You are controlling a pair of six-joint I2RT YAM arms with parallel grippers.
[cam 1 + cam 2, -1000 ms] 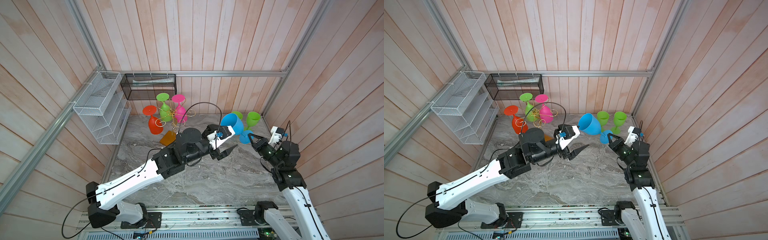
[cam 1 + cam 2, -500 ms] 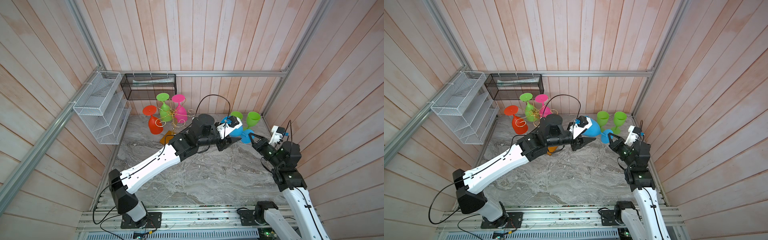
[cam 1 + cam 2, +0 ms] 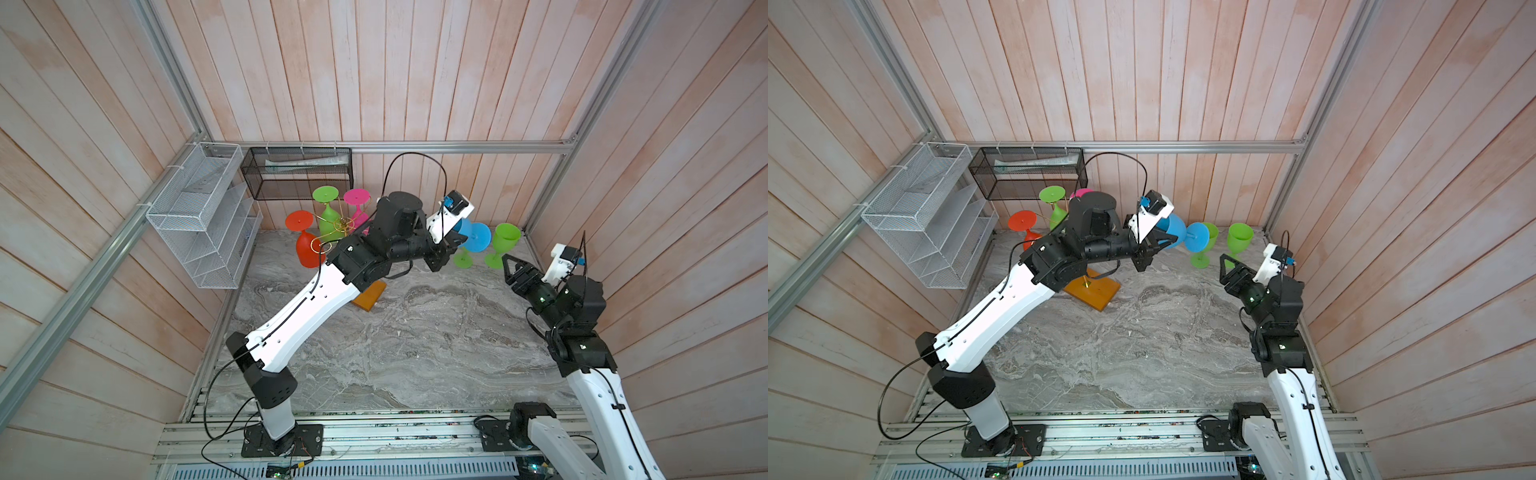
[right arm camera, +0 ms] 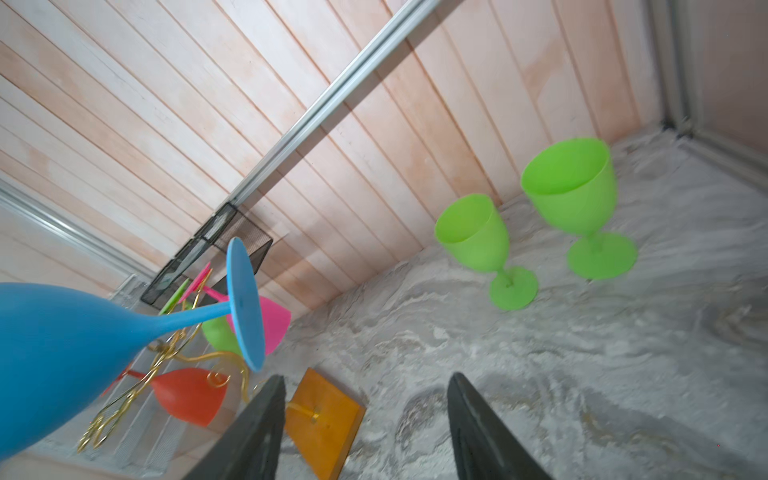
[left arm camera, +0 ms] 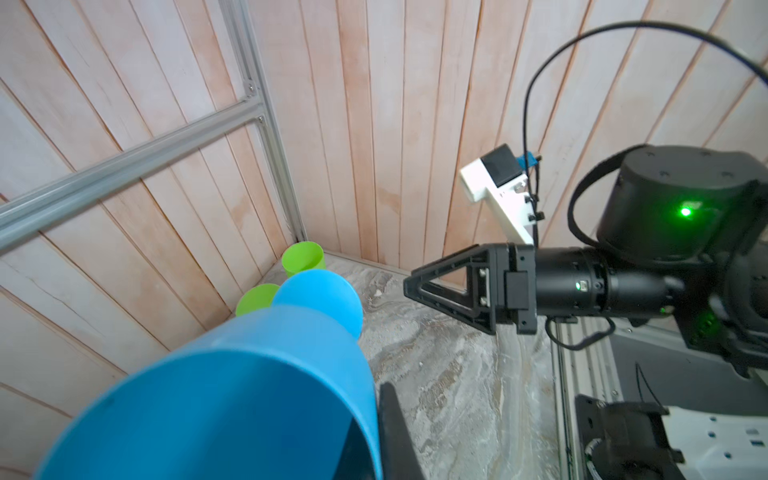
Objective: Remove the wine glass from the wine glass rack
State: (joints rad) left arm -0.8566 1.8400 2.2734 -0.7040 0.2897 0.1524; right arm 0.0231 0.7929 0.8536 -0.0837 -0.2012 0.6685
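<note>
Nearest the front, the right gripper (image 3: 506, 270) hovered over the marble table (image 3: 415, 353) with its jaws spread and nothing in them. Just past it, the left gripper (image 3: 1153, 250) was clamped on the bowl of the blue wine glass (image 3: 1173, 226), near the rim. The glass was off the rack (image 3: 1096, 293) and held tipped on its side in the air, foot pointing toward the right arm. It sat between the rack and two green glasses (image 4: 473, 237) (image 4: 571, 195) that stood upright by the back corner. A red glass (image 3: 305, 245), a green one (image 3: 328, 212) and a pink one (image 3: 357, 197) hung upside down on the rack. A white basket (image 3: 199, 216) and a black basket (image 3: 299, 174) were mounted on the walls behind.
</note>
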